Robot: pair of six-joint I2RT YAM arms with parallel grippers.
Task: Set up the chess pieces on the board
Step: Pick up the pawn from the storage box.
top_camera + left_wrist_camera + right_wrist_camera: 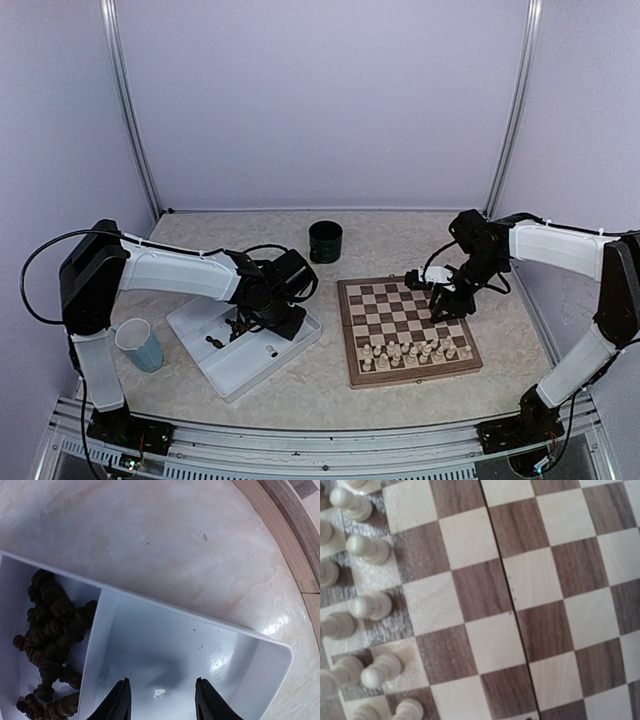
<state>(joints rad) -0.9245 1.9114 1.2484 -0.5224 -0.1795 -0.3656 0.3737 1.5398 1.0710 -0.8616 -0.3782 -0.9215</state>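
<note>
The board (352, 340) lies right of centre, its checks filling the right wrist view (485, 645). Cream pieces (410, 352) stand on its two near rows and show at the left of the right wrist view (367, 607). Dark brown pieces (214, 342) lie heaped in the left compartment of a white divided tray (255, 375); they also show in the left wrist view (50, 630). My left gripper (161, 682) is open and empty over the tray's empty compartment (165, 645). My right gripper (443, 305) hovers over the board's right side; its fingers are out of its wrist view.
A dark cup (325, 241) stands behind the board. A pale blue cup (140, 345) stands left of the tray beside the left arm. The board's wooden border (295, 510) crosses the upper right of the left wrist view. A small pale scrap (159, 692) lies on the tray floor.
</note>
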